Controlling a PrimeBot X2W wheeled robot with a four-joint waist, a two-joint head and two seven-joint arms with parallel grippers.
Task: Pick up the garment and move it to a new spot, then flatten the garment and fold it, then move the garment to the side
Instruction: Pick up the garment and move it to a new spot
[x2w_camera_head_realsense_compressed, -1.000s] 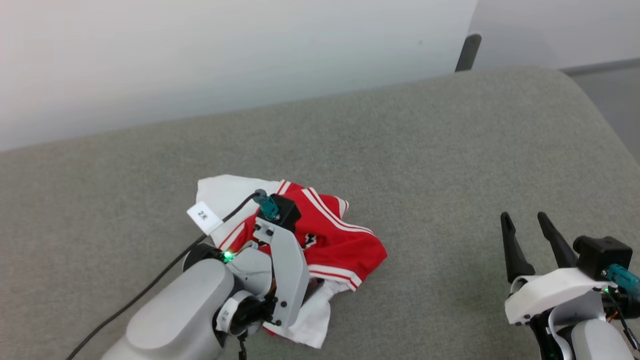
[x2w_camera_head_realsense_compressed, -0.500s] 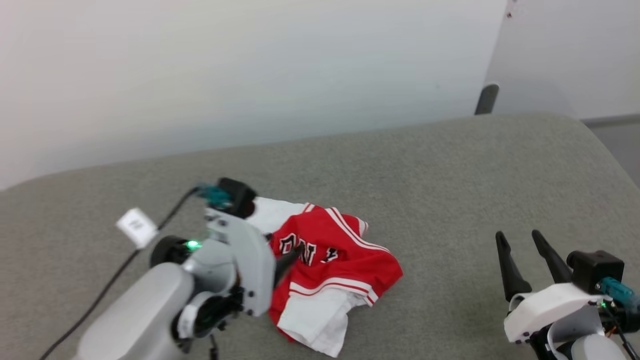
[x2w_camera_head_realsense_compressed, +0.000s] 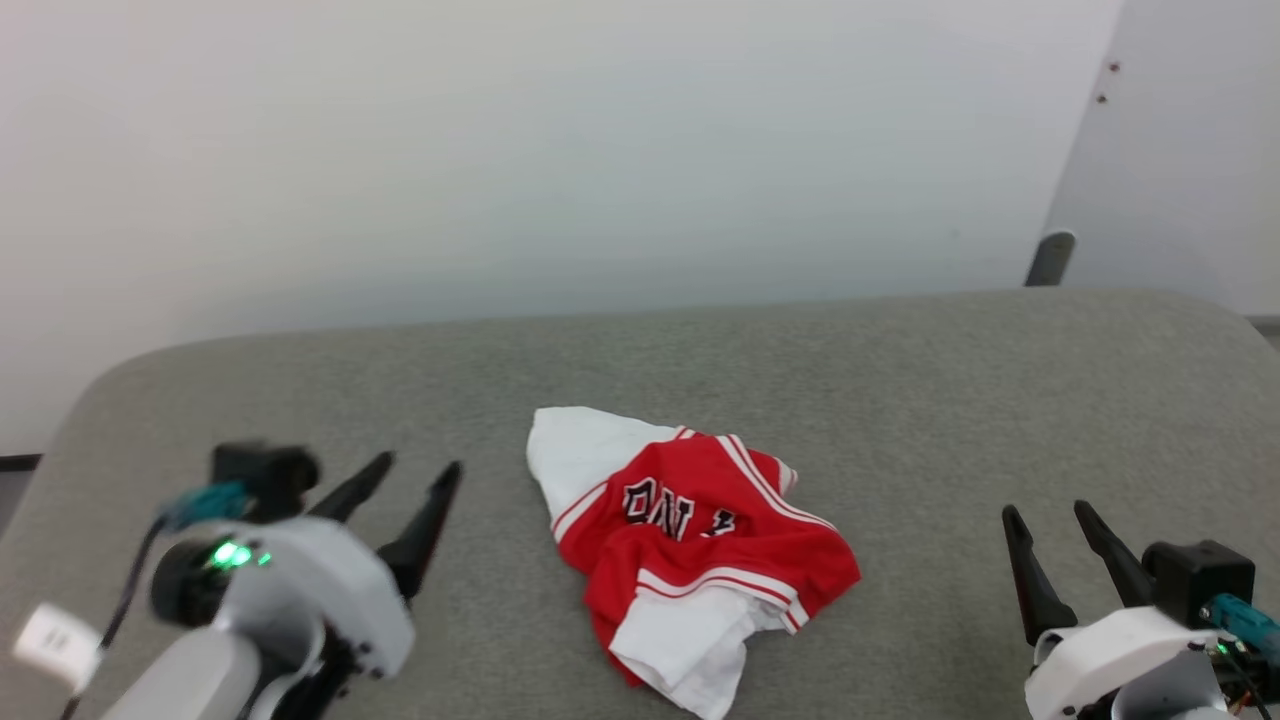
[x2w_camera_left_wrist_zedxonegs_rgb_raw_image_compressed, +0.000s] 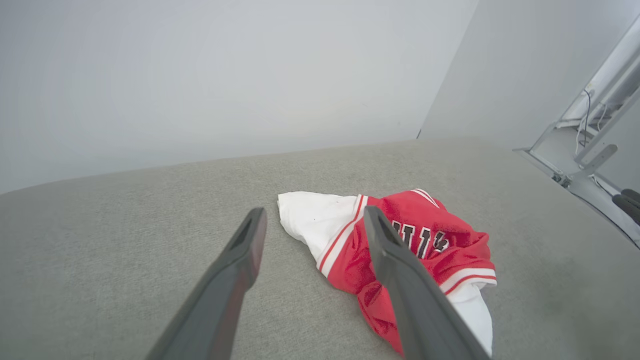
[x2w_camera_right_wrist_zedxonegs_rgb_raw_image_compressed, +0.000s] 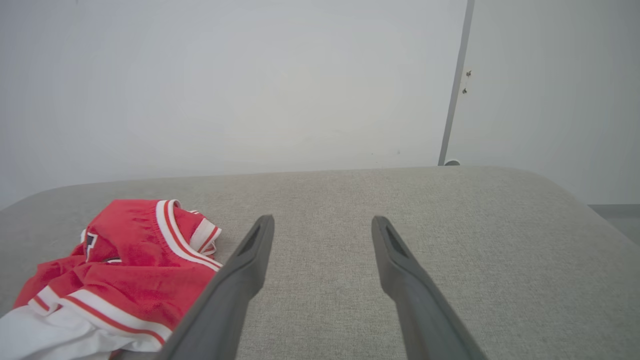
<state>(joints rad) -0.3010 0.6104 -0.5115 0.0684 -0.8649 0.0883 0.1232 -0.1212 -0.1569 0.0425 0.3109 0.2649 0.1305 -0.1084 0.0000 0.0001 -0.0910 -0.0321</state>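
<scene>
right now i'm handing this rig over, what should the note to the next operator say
Left gripper: open, empty, to the left of the shirt, not touching it.
Right gripper: open, empty, well to the shirt's right.
Shirt: crumpled heap near the middle of the grey surface, red body bunched, white cloth sticking out at the far left and at the near edge, letters partly showing.
Done: no sign of flattening or folding.
Left: spread it flat, fold it, move it aside.
</scene>
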